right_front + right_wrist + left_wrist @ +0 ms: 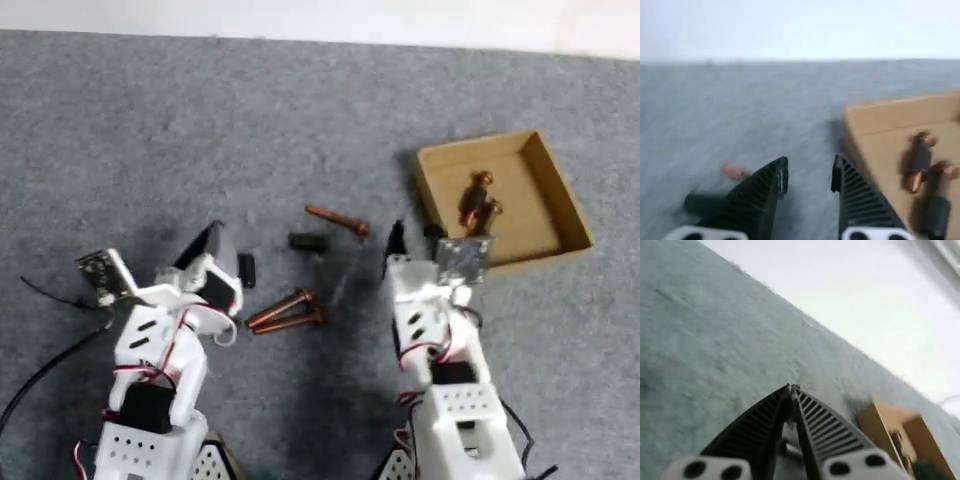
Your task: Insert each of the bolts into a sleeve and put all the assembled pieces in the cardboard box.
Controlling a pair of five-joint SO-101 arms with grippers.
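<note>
My right tool is spread and my left tool pressed together, so I'd straddle the lone bolt mid-shank before pinching.

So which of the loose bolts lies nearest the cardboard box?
The lone bolt near a black sleeve; the other two bolts lie paired, farther from the box.

Grey carpet, white surface beyond

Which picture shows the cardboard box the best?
The high view: the whole box is there, all four walls, with the bolt pieces inside. The right wrist view catches part of the box and the pieces. The left wrist view catches a blurry corner.
</note>
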